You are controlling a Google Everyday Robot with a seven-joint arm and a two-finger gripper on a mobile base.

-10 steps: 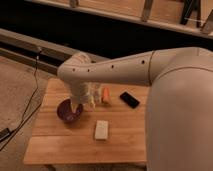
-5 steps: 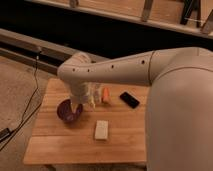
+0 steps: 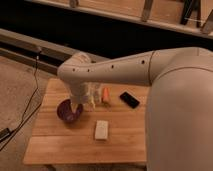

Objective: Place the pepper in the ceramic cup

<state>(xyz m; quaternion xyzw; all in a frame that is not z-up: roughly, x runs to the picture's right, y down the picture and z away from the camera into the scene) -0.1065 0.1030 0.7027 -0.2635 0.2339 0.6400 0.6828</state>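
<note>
Reaching down over the purple bowl (image 3: 64, 114), my claw (image 3: 77, 106) hangs released, holding nothing. The pepper (image 3: 106, 95) sits on the table (image 3: 60, 145) right of the bowl, apart from the claw.

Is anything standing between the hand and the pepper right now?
No. The hand hangs over the purple bowl, and nothing stands on the table between it and the pepper.

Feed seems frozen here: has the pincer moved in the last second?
No. The pincer hangs at the right side of the purple bowl, just as far from the white block as before; the pepper lies untouched on the table.
</note>
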